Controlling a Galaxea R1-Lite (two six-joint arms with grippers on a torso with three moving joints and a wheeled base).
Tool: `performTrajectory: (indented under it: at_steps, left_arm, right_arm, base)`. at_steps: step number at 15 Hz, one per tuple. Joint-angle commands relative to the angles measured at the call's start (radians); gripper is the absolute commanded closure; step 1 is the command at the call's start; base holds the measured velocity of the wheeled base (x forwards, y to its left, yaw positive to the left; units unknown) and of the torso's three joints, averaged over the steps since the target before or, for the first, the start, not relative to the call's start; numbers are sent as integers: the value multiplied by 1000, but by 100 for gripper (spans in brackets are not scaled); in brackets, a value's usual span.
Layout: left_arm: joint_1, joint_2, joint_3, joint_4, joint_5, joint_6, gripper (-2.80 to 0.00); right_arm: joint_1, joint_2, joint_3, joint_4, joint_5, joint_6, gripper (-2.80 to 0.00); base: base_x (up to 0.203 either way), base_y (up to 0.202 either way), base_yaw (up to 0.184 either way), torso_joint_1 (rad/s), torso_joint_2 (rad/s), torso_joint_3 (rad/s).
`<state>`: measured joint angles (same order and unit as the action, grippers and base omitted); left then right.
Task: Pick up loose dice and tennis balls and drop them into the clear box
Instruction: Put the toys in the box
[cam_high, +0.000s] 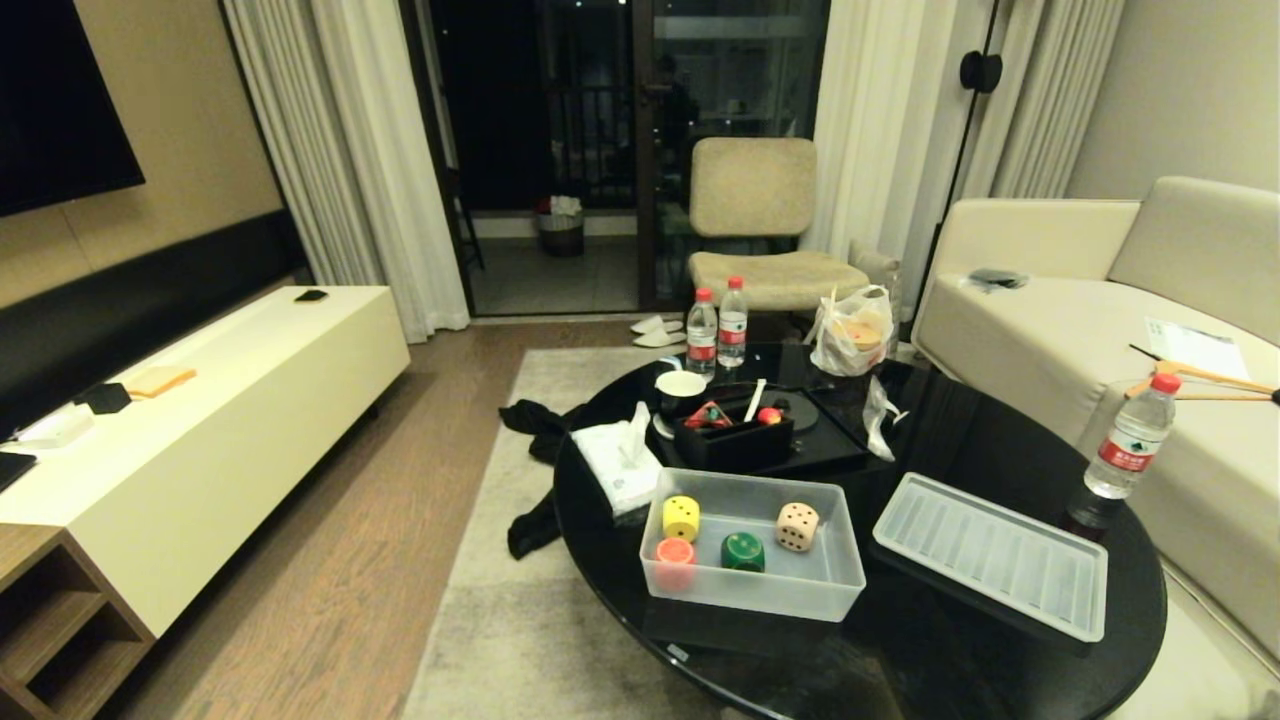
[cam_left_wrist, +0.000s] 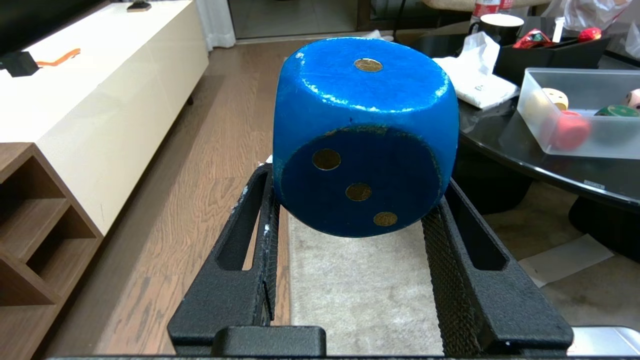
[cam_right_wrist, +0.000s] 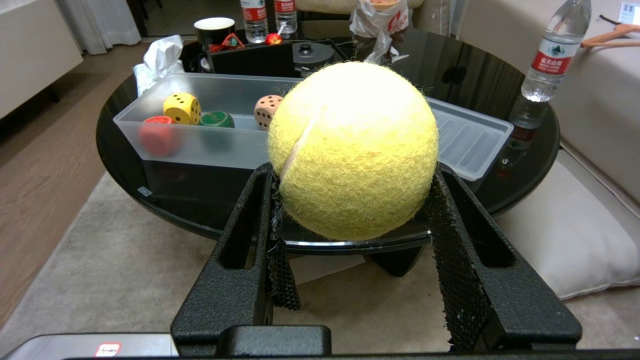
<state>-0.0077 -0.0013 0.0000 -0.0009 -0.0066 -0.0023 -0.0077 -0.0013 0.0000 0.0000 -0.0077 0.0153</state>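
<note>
Wrist views show left pincer (cam_left_wrist: 357, 215) pinching blue die (cam_left_wrist: 365, 135), right pincer (cam_right_wrist: 355, 200) pinching tennis ball (cam_right_wrist: 352, 150); release each squarely above clear box (cam_high: 840, 590), mid-frame.

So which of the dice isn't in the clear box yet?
The blue die: it's clamped in the left gripper, while yellow, red-orange, green and beige sit inside the clear box.
</note>
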Motion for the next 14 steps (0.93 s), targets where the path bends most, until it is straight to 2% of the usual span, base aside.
performTrajectory:
  at_steps: [1,8,9,10,12,14]
  left_arm:
    - [0,0,2,-1,0,-1,0]
    - [0,0,2,-1,0,0,0]
    - [0,0,2,-1,-12,-1,0]
    - [0,0,2,-1,-60,-1,0]
    - [1,0,2,-1,0,-1,0]
    - [0,0,2,-1,0,-1,0]
  right_arm:
    - [0,0,0,0,0,0,0]
    - [0,0,2,0,0,0,0]
    - [0,0,0,0,0,0,0]
    - [0,0,0,0,0,0,0]
    - [0,0,0,0,0,0,0]
    - [0,0,1,0,0,0,0]
  base:
    - [0,0,0,0,0,0]
    - [0,0,0,0,0,0]
    - [0,0,0,0,0,0]
    - [0,0,0,0,0,0]
    - [0,0,0,0,0,0]
    - [3,-95,-9,6,4,7]
